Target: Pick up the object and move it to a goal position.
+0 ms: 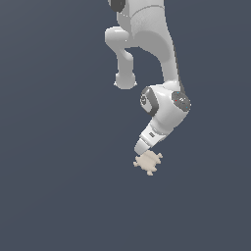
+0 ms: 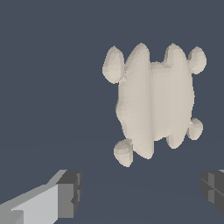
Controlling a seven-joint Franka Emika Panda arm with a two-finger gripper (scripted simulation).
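The object is a small flat beige piece with stubby nubs around its edge, lying on the dark blue-grey floor. In the wrist view the object fills much of the picture, ridged and turtle-like. My gripper is open, its two dark fingertips set wide apart with nothing between them; the object lies just beyond the gap, not between the fingers. In the exterior view the white arm's hand hangs directly over the object, and the fingers are hidden behind it.
The white arm reaches down from the upper middle of the exterior view. Plain dark floor surrounds the object.
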